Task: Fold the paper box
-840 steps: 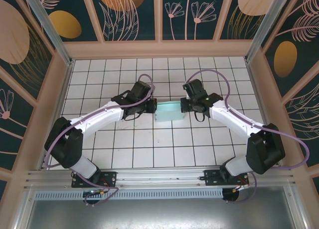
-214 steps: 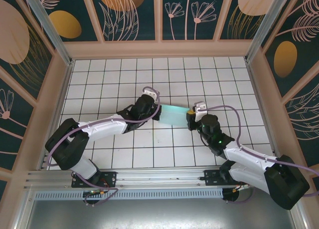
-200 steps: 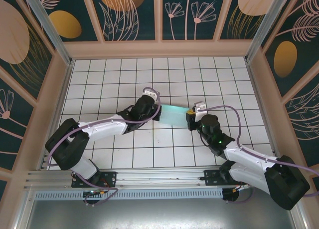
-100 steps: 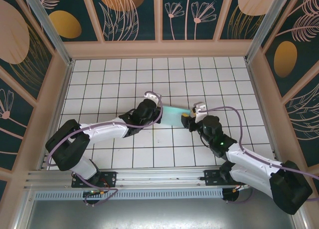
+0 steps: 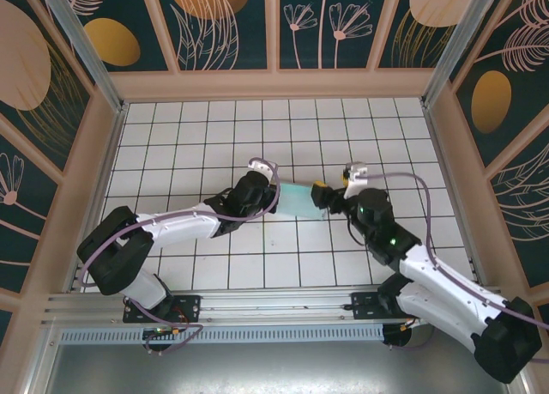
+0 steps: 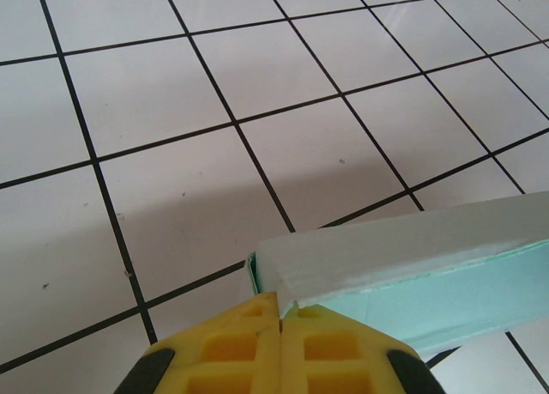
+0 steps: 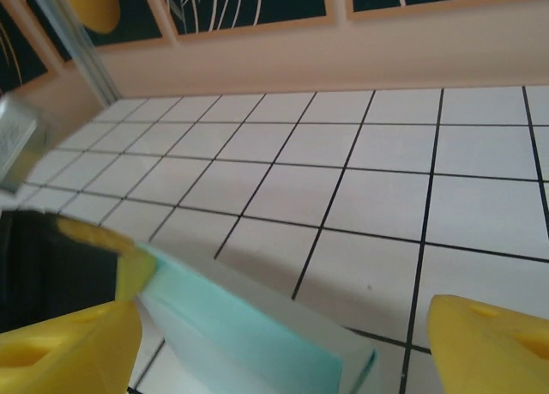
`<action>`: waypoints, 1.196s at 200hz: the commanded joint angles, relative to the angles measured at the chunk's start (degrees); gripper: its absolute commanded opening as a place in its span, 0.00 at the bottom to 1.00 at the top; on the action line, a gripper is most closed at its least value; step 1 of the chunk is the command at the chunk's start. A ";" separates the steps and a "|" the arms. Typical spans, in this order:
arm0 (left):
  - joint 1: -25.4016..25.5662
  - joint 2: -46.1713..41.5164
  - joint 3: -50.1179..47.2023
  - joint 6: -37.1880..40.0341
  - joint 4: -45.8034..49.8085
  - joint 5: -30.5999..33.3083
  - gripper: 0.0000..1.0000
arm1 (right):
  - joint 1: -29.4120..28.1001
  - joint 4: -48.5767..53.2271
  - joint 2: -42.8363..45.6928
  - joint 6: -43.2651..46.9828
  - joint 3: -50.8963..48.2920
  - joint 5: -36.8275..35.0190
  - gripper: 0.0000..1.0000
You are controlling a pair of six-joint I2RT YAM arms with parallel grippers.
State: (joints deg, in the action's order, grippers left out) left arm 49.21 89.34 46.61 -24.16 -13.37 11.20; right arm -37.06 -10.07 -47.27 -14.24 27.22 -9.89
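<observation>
Left claw (image 6: pixel 280 312) clamps one end of the paper box (image 6: pixel 429 274).

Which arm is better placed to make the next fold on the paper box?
Right, probably. The right gripper is open, with one end of the paper box below and beyond its spread fingers, so it can take a flap there. The left gripper is shut on the other end, holding it steady.

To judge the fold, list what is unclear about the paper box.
1. Top external: the paper box, left end hidden under the left arm's wrist.
2. Left wrist: its far end, cut by the right edge.
3. Right wrist: its creases, blurred; near part cut by the bottom edge.
</observation>
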 commanded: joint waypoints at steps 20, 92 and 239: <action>0.53 -0.26 -1.76 0.65 1.98 -0.56 0.00 | 2.34 8.91 -12.40 -6.44 10.79 -0.33 0.82; 0.51 -0.96 -4.57 -1.37 -2.04 -2.60 0.04 | 1.79 3.20 -18.48 -8.94 4.82 -0.77 0.79; 0.49 -7.58 -8.20 -0.68 -0.29 -3.57 0.48 | -1.81 -4.01 -19.59 -12.00 -2.39 -8.48 0.79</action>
State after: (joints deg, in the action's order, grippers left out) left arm 49.30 84.18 39.51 -26.44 -16.43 8.82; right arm -38.37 -14.31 -65.21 -25.58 26.15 -16.01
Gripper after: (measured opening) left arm 0.450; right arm 0.791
